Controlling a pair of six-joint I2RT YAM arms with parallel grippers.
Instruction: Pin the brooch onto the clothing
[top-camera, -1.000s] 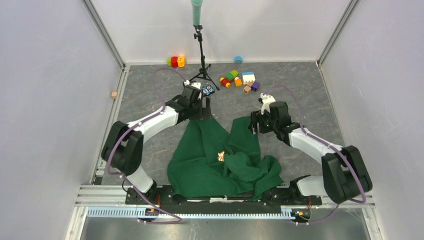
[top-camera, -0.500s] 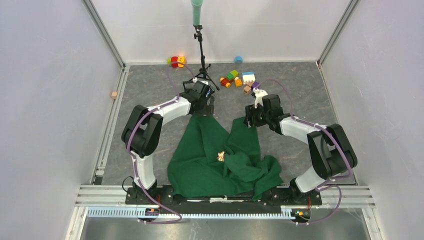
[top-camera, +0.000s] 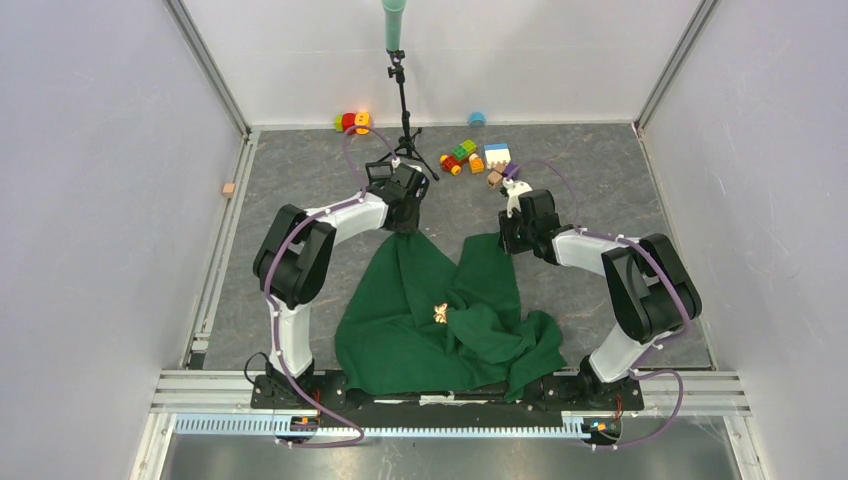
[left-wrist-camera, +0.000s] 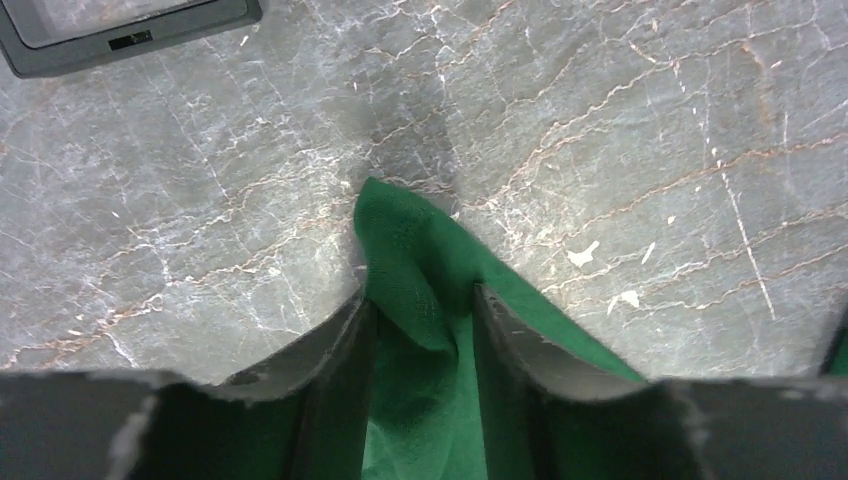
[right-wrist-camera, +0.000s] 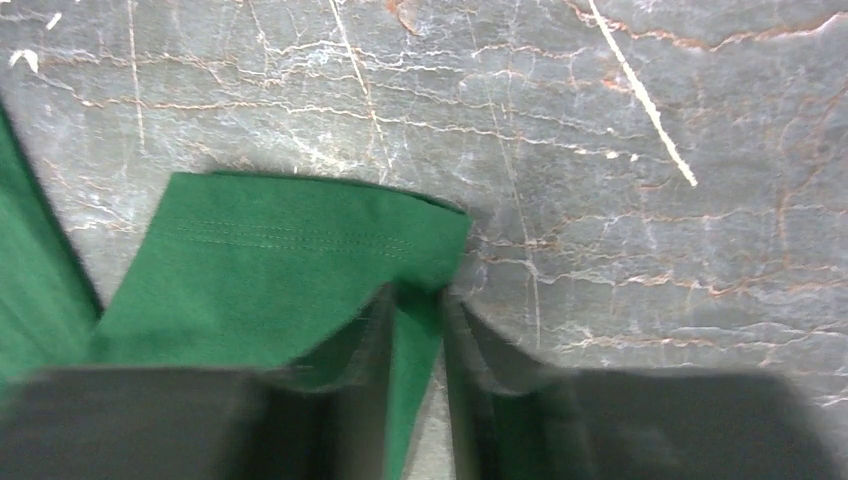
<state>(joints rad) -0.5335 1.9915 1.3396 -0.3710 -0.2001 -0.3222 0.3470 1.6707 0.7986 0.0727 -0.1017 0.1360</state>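
Note:
The clothing (top-camera: 420, 335), a dark green T-shirt, lies crumpled in front of the arm bases. The brooch (top-camera: 440, 313), tiny and pale, sits near its middle. My left gripper (top-camera: 410, 224) is at the shirt's far left corner. In the left wrist view its jaws (left-wrist-camera: 420, 305) squeeze a raised fold of clothing (left-wrist-camera: 400, 230). My right gripper (top-camera: 507, 241) is at the far right corner. In the right wrist view the narrow jaws (right-wrist-camera: 418, 305) pinch the hemmed corner of the clothing (right-wrist-camera: 270, 265).
A black tripod (top-camera: 405, 130) stands behind the left gripper. Several coloured toy blocks (top-camera: 478, 158) lie behind the right gripper, with more blocks (top-camera: 351, 122) at the back wall. A small wooden cube (top-camera: 229, 189) sits far left. White walls enclose the grey marble table (top-camera: 620, 190).
Both arms reached forward and down to the shirt's far corners. Both grippers closed from wide onto the fabric. The brooch has not moved.

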